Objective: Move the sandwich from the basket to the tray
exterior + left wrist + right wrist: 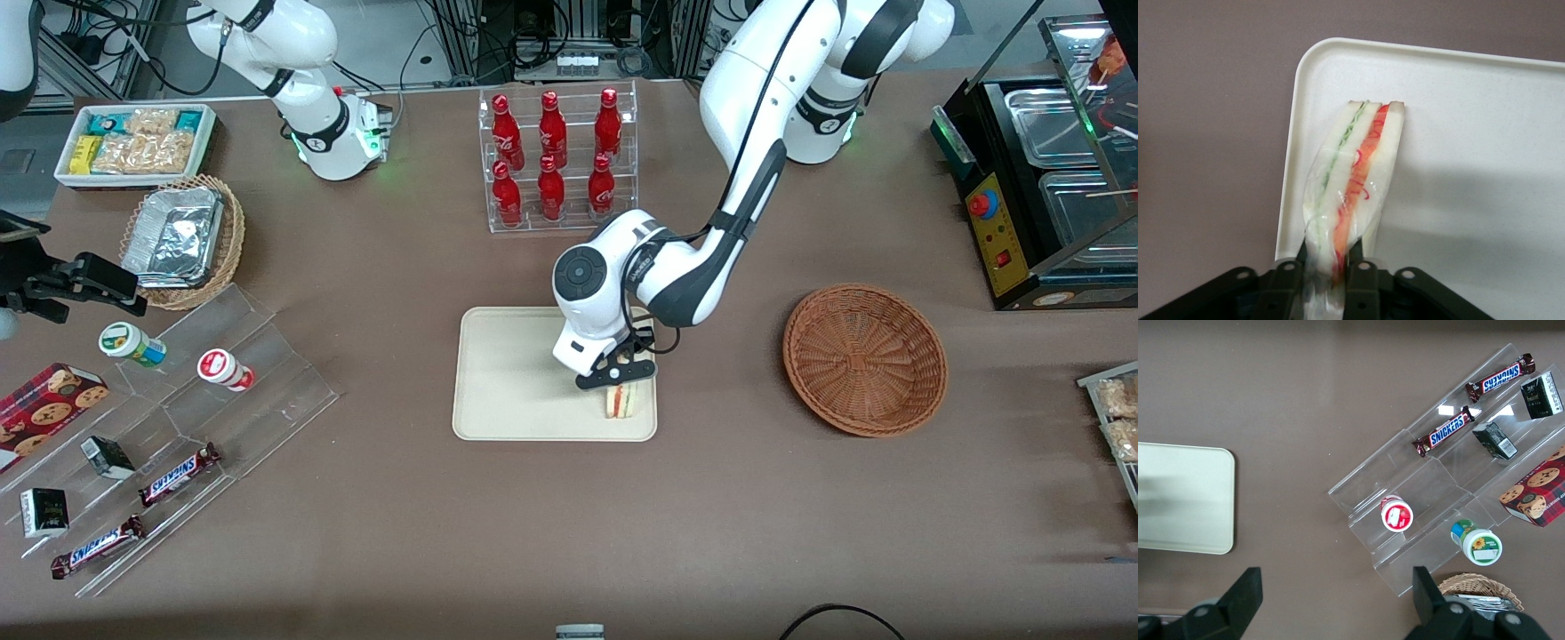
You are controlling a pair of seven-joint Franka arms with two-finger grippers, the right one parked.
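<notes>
Gripper clamping sandwich over tray, basket nearby.

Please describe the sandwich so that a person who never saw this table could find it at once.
Find the cream tray at the table's middle, nearer the camera than the rack of red bottles. The sandwich stands at the tray's corner, pinched by the left arm's tool. Only it is a white wedge with red and green layers.

My long white left arm bent down low. Its black two-finger gripper pointed down, and its two thin fingers were squeezed tight on the plastic-wrapped white sandwich wedge.
</notes>
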